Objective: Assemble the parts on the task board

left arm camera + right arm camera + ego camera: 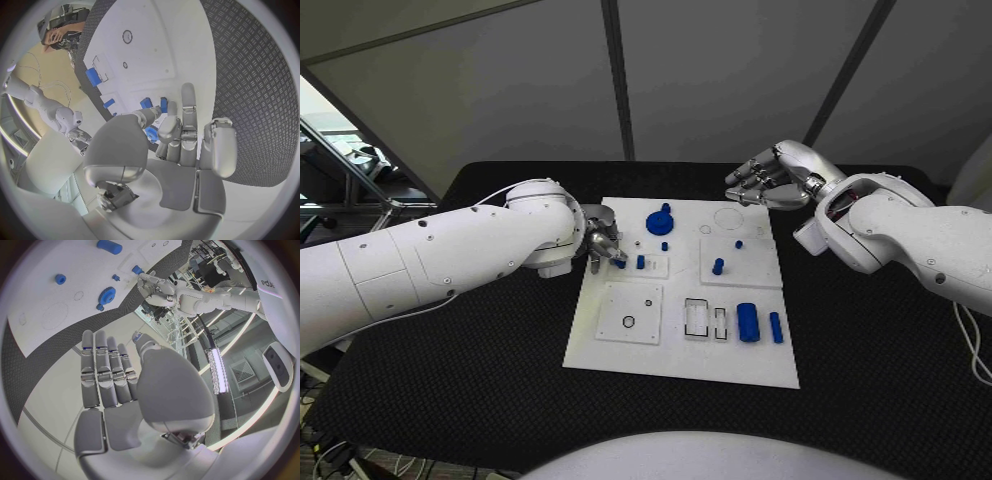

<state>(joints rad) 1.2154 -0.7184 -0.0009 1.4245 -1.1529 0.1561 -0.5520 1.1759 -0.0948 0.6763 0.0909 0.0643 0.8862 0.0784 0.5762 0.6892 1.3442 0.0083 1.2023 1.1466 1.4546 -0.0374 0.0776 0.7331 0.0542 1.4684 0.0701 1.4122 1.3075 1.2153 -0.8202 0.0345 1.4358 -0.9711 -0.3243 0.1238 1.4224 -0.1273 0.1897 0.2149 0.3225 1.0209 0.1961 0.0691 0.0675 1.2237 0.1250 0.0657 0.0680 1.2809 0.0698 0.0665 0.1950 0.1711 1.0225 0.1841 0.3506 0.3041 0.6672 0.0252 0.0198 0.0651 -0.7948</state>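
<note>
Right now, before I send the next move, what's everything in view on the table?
Table: one, black, under everything.
Board: one, white, mid-table.
Gear: one, blue, board's far part.
Pegs: several, blue, small, standing mid-board.
Cylinder: one, blue, lying at board's near right, a thinner bar beside it.
Left hand: silver, at board's left edge; fingers at a small blue part; grip unclear.
Right hand: silver, fingers apart, holds nothing, above board's far right corner.
</note>
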